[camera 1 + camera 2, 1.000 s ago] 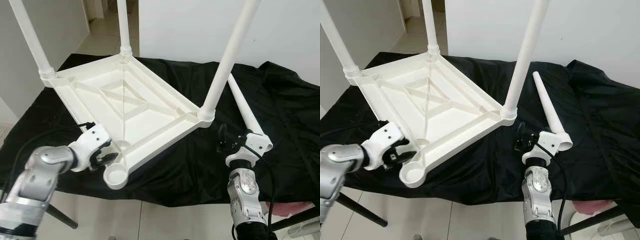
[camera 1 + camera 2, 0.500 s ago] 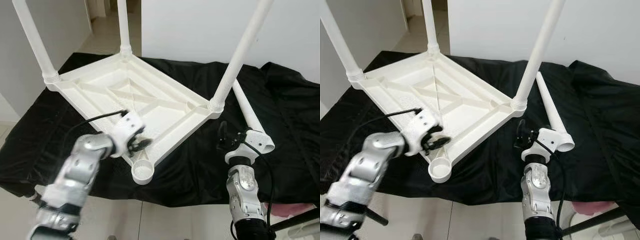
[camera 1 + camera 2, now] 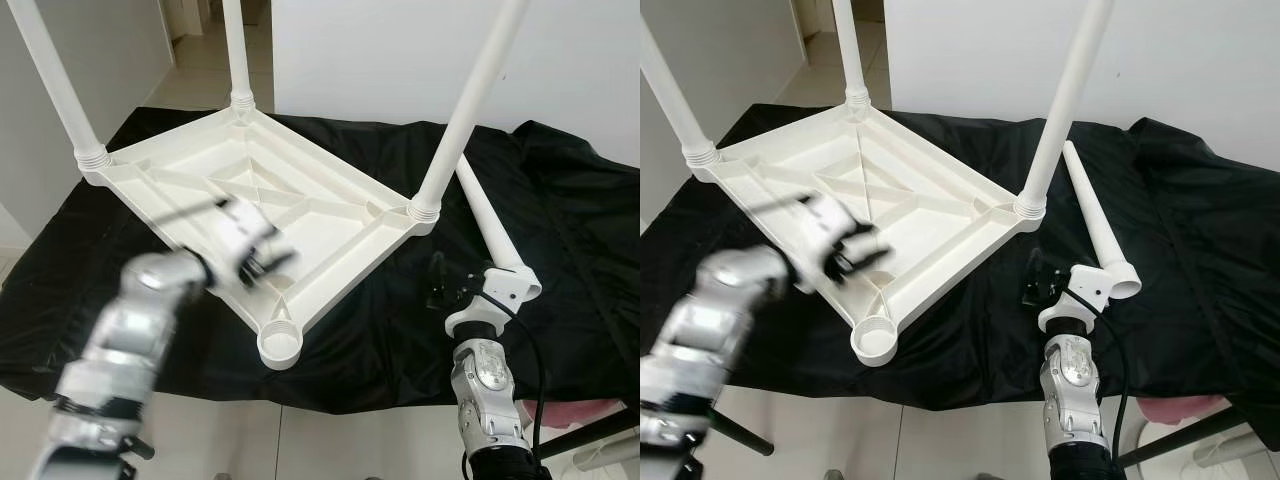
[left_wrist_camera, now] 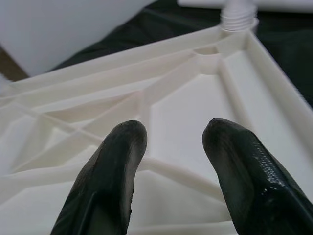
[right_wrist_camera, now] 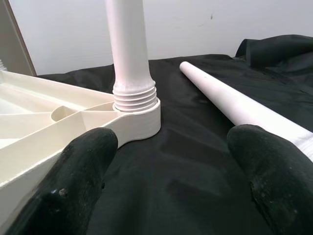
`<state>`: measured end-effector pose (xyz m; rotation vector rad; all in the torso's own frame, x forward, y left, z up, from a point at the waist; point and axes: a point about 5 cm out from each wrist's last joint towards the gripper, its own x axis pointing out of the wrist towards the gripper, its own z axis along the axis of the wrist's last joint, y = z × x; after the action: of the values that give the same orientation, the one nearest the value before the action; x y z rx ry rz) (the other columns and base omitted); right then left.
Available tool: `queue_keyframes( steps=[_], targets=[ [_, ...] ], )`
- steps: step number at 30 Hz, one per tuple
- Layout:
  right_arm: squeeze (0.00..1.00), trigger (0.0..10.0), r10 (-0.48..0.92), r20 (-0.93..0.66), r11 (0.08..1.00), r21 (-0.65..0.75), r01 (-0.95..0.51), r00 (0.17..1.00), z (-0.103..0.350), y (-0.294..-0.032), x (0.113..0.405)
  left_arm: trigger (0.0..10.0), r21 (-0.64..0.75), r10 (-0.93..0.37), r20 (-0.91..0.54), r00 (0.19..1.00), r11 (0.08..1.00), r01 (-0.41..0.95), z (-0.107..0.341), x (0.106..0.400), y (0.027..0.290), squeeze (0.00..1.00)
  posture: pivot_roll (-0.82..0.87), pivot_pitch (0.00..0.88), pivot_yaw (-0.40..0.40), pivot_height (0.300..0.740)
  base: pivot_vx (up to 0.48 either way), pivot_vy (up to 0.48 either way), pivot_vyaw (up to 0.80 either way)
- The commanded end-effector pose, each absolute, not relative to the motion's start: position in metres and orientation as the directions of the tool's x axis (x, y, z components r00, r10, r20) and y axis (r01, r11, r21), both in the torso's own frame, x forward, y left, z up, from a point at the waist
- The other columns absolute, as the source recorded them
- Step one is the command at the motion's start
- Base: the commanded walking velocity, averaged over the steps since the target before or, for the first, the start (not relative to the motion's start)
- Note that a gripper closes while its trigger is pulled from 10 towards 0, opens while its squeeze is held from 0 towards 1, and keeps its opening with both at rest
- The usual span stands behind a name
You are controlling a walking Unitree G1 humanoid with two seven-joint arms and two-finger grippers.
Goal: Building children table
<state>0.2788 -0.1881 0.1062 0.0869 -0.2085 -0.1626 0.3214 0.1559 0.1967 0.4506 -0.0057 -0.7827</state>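
The upturned white tabletop (image 3: 200, 190) lay on the black cloth (image 3: 560, 250) with three legs screwed in. The left gripper (image 4: 171, 161) hovered above its ribbed underside, fingers parted and empty, the empty corner socket (image 3: 279, 347) just beside it. The right gripper (image 5: 171, 181) sat spread wide and empty over the cloth, between the nearest screwed-in leg (image 5: 128, 54) and the loose leg (image 3: 490, 225).
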Motion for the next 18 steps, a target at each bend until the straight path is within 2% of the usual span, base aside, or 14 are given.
queue_keyframes(
  steps=[1, 3, 5, 6, 7, 8, 9, 10, 11, 12, 18],
  targets=[
    [0.0, 10.0, -0.14, 0.179, 0.987, 0.098, 0.124, 0.974, 0.103, -0.185, 0.28, 10.0, 0.407, -0.655, -0.166, 0.737, 0.635, 0.656, 0.19, 0.325, 0.159, 0.0, 0.02, 0.0, -0.014, 0.74, 0.0, 0.0, 0.0],
    [0.0, 10.0, -0.123, 0.178, 0.99, 0.092, 0.108, 0.976, 0.103, -0.182, 0.281, 10.0, 0.428, -0.665, -0.174, 0.727, 0.614, 0.664, 0.188, 0.326, 0.16, 0.0, 0.02, 0.0, -0.015, 0.74, 0.0, 0.0, 0.0],
    [0.0, 10.0, -0.087, 0.176, 0.994, 0.082, 0.074, 0.98, 0.103, -0.179, 0.283, 10.0, 0.419, -0.711, -0.234, 0.664, 0.542, 0.728, 0.18, 0.327, 0.163, 0.0, 0.03, 0.0, -0.014, 0.74, 0.0, 0.0, 0.0],
    [0.0, 10.0, -0.087, 0.176, 0.994, 0.082, 0.074, 0.98, 0.103, -0.179, 0.283, 10.0, 0.419, -0.711, -0.234, 0.664, 0.542, 0.728, 0.18, 0.327, 0.163, 0.0, 0.03, 0.0, -0.014, 0.74, 0.0, 0.0, 0.0],
    [0.0, 10.0, -0.075, 0.177, 0.995, 0.079, 0.062, 0.981, 0.103, -0.178, 0.284, 10.0, 0.406, -0.734, -0.281, 0.619, 0.493, 0.769, 0.174, 0.328, 0.164, 0.26, 0.03, 0.0, -0.014, 0.74, 0.0, 0.0, 0.0],
    [0.0, 10.0, -0.068, 0.178, 0.996, 0.077, 0.055, 0.982, 0.104, -0.177, 0.284, 10.0, 0.394, -0.745, -0.313, 0.589, 0.462, 0.794, 0.17, 0.328, 0.165, 0.37, 0.03, 0.0, -0.014, 0.74, 0.0, 0.0, 0.0],
    [0.0, 10.0, -0.068, 0.178, 0.996, 0.077, 0.055, 0.982, 0.104, -0.177, 0.284, 10.0, 0.394, -0.745, -0.313, 0.589, 0.462, 0.794, 0.17, 0.328, 0.165, 0.37, 0.03, 0.0, -0.014, 0.74, 0.0, 0.0, 0.0],
    [0.0, 10.0, -0.061, 0.18, 0.996, 0.075, 0.048, 0.982, 0.105, -0.176, 0.285, 10.0, 0.375, -0.755, -0.335, 0.563, 0.441, 0.815, 0.167, 0.329, 0.165, 0.53, 0.03, 0.0, -0.015, 0.74, 0.0, 0.0, 0.0],
    [0.0, 10.0, -0.061, 0.18, 0.996, 0.075, 0.048, 0.982, 0.105, -0.176, 0.285, 10.0, 0.375, -0.755, -0.335, 0.563, 0.441, 0.815, 0.167, 0.329, 0.165, 0.53, 0.03, 0.0, -0.015, 0.74, 0.0, 0.0, 0.0],
    [0.0, 10.0, -0.054, 0.183, 0.997, 0.072, 0.042, 0.982, 0.106, -0.176, 0.285, 10.0, 0.363, -0.76, -0.357, 0.543, 0.423, 0.83, 0.164, 0.33, 0.166, 1.0, 0.02, 0.0, -0.015, 0.74, 0.0, 0.0, 0.0],
    [0.0, 10.0, -0.039, 0.191, 0.998, 0.06, 0.027, 0.981, 0.108, -0.177, 0.284, 10.0, 0.383, -0.747, -0.433, 0.504, 0.354, 0.853, 0.157, 0.337, 0.171, 1.0, 0.01, 0.0, -0.015, 0.74, 0.0, 0.0, 0.0]
  ],
)
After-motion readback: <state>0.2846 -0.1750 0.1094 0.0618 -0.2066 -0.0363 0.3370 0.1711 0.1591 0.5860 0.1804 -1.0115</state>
